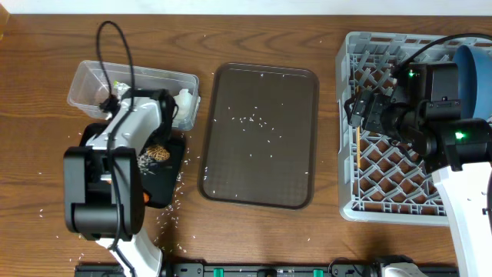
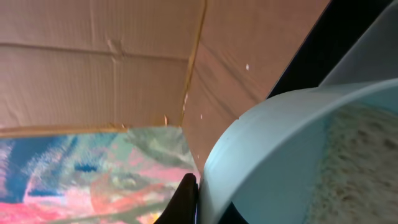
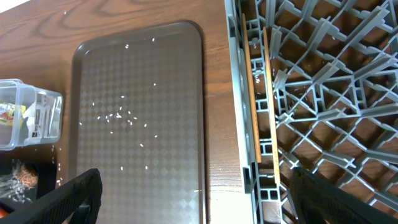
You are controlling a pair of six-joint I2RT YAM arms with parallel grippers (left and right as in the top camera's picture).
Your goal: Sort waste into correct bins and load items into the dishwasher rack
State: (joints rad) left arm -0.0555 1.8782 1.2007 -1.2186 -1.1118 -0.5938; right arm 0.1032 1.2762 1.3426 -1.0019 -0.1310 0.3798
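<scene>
Grey rack seen from above already holds the blue plate and chopsticks; the left wrist view shows the left tool pinching the white bowl, not yet loaded, and the right wrist view shows the right tool spread wide by the rack's edge.

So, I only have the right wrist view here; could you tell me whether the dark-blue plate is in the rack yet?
Observer: Yes, the dark-blue plate sits in the dishwasher rack, at its right side.
Operator: Thank you; what is the left arm holding?
Observer: The left gripper holds the white bowl by its rim, beside the clear tub.
Operator: Is the bowl clean?
Observer: No, a speckled residue coats its inside.
</scene>
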